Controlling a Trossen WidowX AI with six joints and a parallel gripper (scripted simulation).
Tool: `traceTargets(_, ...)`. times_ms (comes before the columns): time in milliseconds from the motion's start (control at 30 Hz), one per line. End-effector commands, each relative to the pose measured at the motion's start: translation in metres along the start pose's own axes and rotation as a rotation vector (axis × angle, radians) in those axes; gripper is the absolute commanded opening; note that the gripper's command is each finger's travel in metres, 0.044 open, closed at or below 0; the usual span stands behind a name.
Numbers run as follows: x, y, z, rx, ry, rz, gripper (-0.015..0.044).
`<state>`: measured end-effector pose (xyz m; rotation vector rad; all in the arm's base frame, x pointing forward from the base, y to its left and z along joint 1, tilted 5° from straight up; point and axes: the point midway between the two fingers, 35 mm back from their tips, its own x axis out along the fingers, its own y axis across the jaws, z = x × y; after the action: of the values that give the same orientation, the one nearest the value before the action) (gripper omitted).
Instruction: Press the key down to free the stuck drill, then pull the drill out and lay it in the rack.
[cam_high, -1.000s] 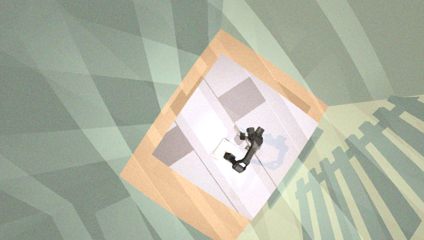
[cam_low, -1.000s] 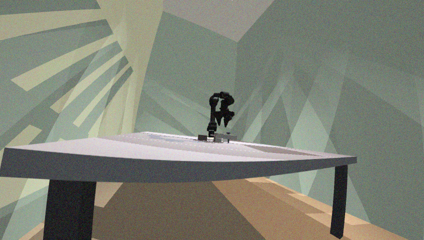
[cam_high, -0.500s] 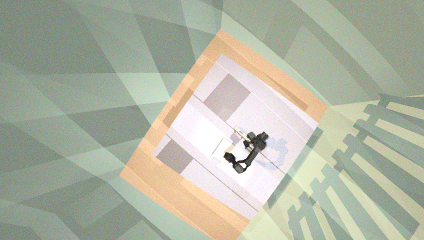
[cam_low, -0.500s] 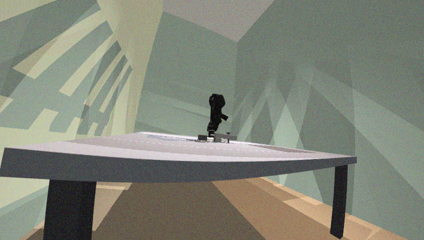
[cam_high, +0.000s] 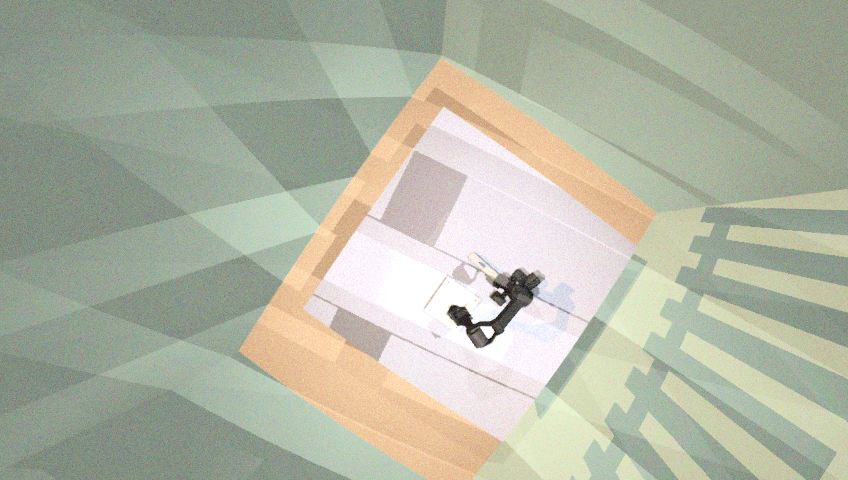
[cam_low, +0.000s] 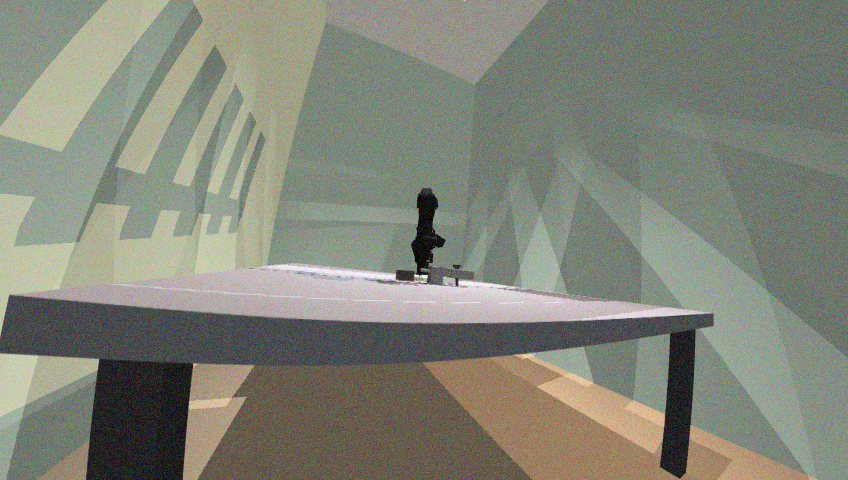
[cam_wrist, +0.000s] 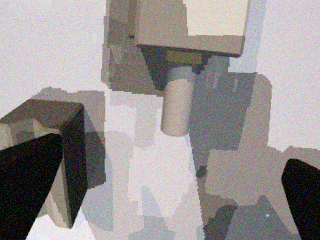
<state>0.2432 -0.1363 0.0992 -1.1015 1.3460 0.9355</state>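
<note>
Arm bent at elbow, wrist low. Gripper open, nothing held; dark fingers wide apart at either side of wrist view.

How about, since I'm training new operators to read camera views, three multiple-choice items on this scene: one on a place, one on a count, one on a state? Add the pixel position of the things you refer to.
1. In the wrist view, from which side of the beige block (cam_wrist: 175, 30) does the pale cylinder (cam_wrist: 176, 107) stick out?
A) Upper
B) Left
C) Lower

2. How many table legs (cam_low: 139, 416) show in the exterior view?
A) Two
B) Three
C) Four

3. How does the gripper (cam_high: 505, 288) (cam_low: 423, 264) (cam_wrist: 178, 159) stand?
A) Shut on the cylinder
B) Open, holding nothing
C) Shut, holding nothing

Key:
1: C, the cylinder runs down the image from the block's lower side.
2: A, one dark leg shows at left and one at right.
3: B, the fingers stand wide apart in the wrist view, neither touching the cylinder.
</note>
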Motion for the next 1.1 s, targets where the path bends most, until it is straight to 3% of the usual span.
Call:
traceTargets(0,0.002,0.001,-0.001,-0.032,-0.004,-0.001,0.0440)
traceTargets(1067,0.037,0.000,0.008,-0.032,-0.005,-0.001,0.0440)
